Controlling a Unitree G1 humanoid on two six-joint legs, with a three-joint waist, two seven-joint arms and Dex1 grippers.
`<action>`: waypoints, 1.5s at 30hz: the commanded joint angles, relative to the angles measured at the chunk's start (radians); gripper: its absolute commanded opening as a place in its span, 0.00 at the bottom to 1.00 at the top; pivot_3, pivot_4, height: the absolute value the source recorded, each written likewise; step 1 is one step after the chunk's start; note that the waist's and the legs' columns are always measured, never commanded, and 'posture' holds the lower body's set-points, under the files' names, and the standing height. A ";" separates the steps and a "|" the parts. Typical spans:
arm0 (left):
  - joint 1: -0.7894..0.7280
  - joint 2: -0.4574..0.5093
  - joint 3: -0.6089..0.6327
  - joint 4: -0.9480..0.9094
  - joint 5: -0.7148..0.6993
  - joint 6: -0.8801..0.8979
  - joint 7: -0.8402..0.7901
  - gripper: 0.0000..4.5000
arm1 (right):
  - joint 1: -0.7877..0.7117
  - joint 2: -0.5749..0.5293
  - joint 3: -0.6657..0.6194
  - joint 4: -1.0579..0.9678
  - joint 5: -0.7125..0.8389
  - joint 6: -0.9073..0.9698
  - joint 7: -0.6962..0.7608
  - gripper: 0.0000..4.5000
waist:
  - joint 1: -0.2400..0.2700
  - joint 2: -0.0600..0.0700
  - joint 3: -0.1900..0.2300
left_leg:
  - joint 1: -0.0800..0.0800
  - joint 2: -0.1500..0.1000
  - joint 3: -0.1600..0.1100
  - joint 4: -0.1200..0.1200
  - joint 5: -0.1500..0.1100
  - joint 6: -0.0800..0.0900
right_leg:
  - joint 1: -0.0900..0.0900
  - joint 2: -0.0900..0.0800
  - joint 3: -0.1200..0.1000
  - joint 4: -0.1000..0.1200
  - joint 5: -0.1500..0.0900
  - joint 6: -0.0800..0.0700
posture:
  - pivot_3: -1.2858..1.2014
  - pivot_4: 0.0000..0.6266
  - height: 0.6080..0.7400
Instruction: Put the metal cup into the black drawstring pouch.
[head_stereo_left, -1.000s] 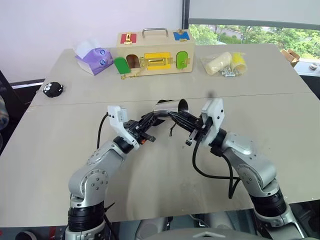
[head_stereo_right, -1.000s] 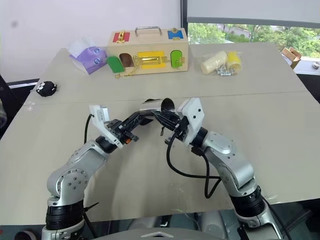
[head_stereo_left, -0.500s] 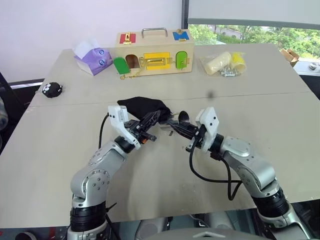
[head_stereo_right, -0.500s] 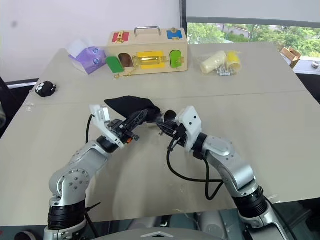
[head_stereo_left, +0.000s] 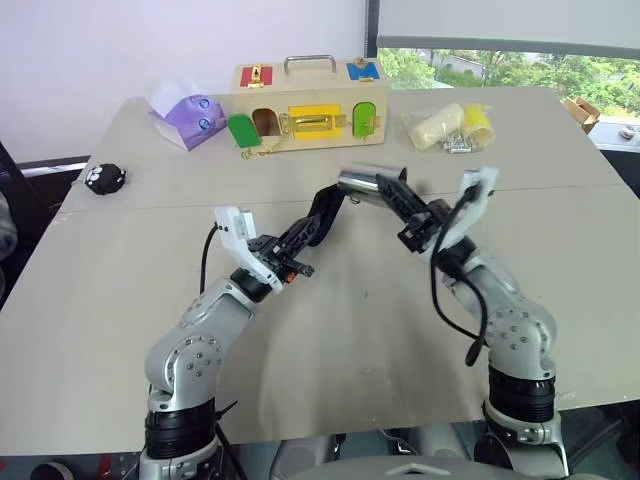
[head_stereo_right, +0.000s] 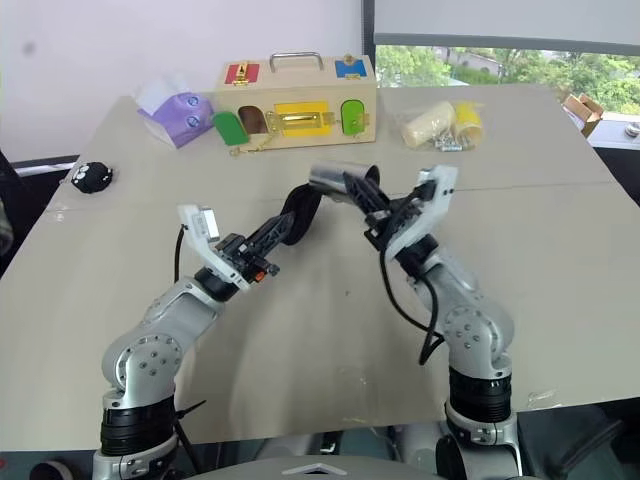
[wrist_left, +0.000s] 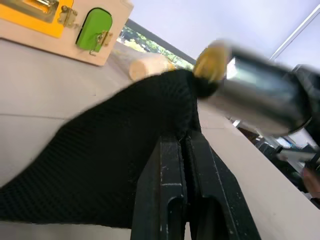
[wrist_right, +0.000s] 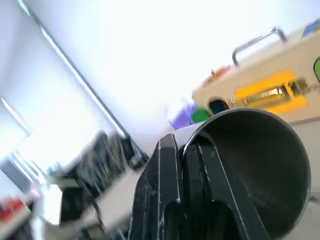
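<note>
Cup and pouch held aloft between two pincers

Right pincer (head_stereo_left: 408, 213) pinches the metal cup's (head_stereo_left: 366, 184) rim; left pincer (head_stereo_left: 312, 226) clamps the black drawstring pouch (head_stereo_left: 328, 204), apparently touching the cup.

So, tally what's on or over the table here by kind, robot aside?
Metal cup, held in the right claw: 1
Black drawstring pouch, held in the left claw: 1
Wooden latch box: 1
Purple tissue pack: 1
Black round toy: 1
Clear bag of items: 1
Total: 6
</note>
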 joint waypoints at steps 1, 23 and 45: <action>-0.020 -0.005 0.011 -0.008 -0.025 -0.003 0.009 0.00 | -0.029 0.000 -0.012 -0.047 0.113 0.032 -0.032 0.01 | -0.001 0.000 0.000 | 0.000 0.000 0.000 0.000 0.000 0.000 | -0.001 0.000 0.000 0.000 0.000 0.000 | 0.52 0.24 1.00; -0.023 -0.026 -0.001 0.000 -0.025 -0.022 0.023 0.00 | -0.043 -0.108 0.108 -0.007 0.040 0.150 -0.118 0.01 | -0.012 0.000 0.000 | -0.001 0.000 0.000 -0.001 0.000 0.000 | -0.001 0.000 0.000 0.000 0.000 0.000 | 0.52 0.24 1.00; -0.014 -0.034 -0.026 -0.015 -0.017 -0.025 0.020 0.00 | -0.248 0.108 0.049 0.269 0.003 0.154 -0.169 0.01 | -0.023 0.000 0.000 | -0.002 0.000 0.000 -0.001 0.000 0.000 | -0.003 0.000 0.000 0.000 0.000 0.000 | 0.52 0.24 1.00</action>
